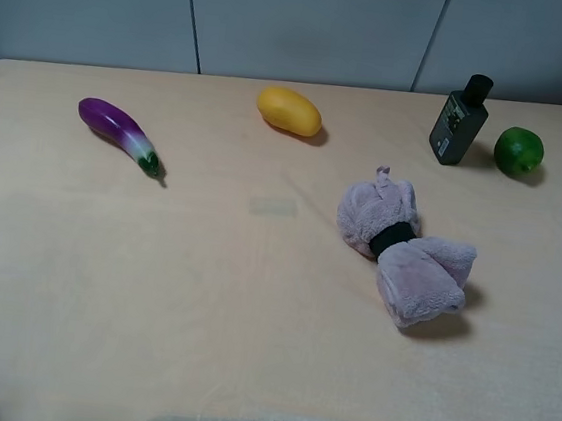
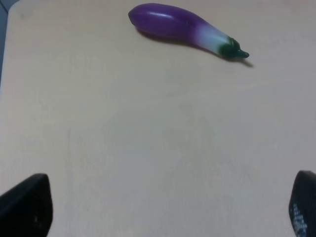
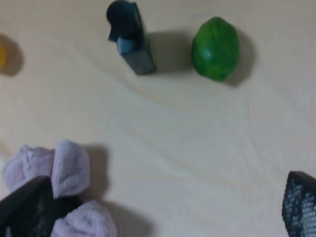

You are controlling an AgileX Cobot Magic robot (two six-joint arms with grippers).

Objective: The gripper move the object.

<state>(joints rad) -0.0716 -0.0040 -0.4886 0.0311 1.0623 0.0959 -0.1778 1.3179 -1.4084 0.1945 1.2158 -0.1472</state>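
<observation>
Lime (image 1: 518,151) sits on the tabletop (image 1: 202,293) well ahead of the right hand (image 3: 158,217), untouched, with a dark bottle (image 1: 460,119) standing just beside it. In the right wrist view the lime (image 3: 216,48) and the bottle (image 3: 129,35) lie side by side, apart from each other, each casting a soft shadow. That hand hangs above the tabletop with its two black fingers (image 3: 300,205) spread wide at the edges of the view, holding nothing. Between the hand and the bottle, close under one finger, lies a rolled pink towel (image 3: 59,173) cinched by a black band (image 1: 392,238); the high view shows the towel (image 1: 405,254) near the middle-right of the tabletop. The left hand (image 2: 158,210) is likewise spread apart and empty, its fingers (image 2: 27,205) showing only at the corners of its wrist view. Well ahead of it lies a purple eggplant (image 2: 185,28), its green stem end pointing toward the lime's side. A yellow mango (image 1: 289,110) rests far out between the eggplant (image 1: 120,132) and the bottle.
</observation>
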